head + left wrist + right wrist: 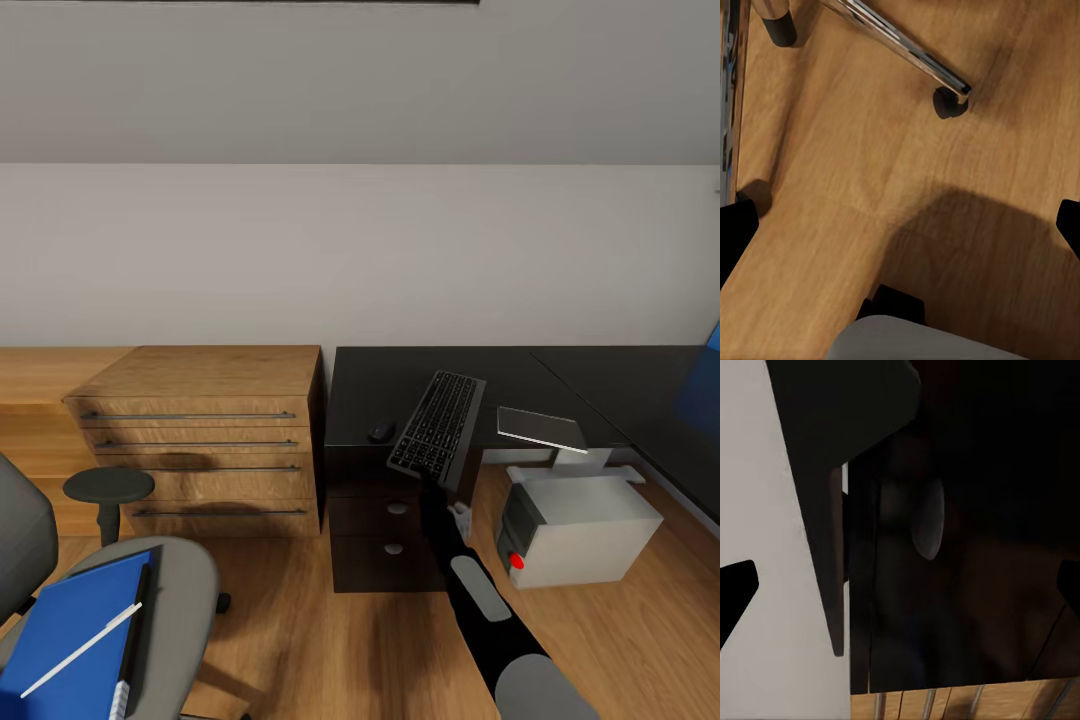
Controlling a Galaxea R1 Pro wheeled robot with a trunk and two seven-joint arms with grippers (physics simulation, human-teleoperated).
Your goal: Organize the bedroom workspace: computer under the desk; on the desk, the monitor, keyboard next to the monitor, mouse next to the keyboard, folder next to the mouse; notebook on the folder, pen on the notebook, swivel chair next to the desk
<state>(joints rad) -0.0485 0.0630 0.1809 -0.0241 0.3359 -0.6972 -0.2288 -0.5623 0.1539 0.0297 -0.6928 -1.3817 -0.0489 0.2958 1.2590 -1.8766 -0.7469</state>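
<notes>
head view: right hand is open by the keyboard, tilted over the desk edge.

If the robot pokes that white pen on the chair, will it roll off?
Probably it would roll. The pen looks thin, round and light, lying loose across the blue folder on the swivel chair seat. The folder looks smooth, so the pen might also slide. It seems stiff, unlikely to bend.
</notes>
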